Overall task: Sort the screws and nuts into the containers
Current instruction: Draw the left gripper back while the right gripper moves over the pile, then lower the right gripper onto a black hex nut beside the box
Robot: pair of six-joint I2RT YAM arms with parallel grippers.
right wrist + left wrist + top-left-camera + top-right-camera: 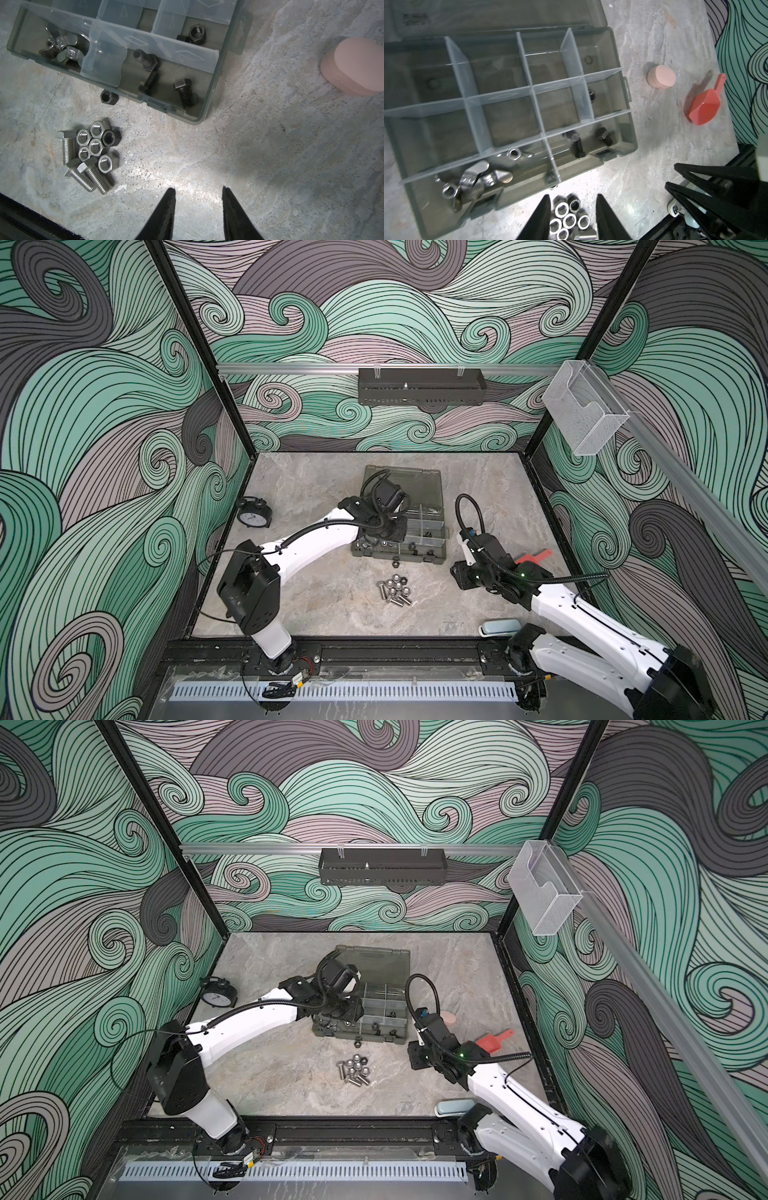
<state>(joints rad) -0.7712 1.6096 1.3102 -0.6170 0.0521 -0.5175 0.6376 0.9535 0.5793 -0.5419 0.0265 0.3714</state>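
Right wrist view: the silver screws (82, 178) and nuts (96, 145) lie heaped on the table (249, 166) at 6 o'clock from the containers (432, 529), and we judge them rigid, dense and slick, best pinched across the hex flats; right gripper (197, 188), at 3 o'clock from them, and left gripper (572, 195) both gape partway, empty.

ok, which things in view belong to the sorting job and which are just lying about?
Job: organizer case, silver nuts, silver screws, loose black nut beside the case, black screws already in a compartment.

Lying about: alarm clock, pink disc, red scoop, pale blue object at the front edge, black wall tray, clear wall box.
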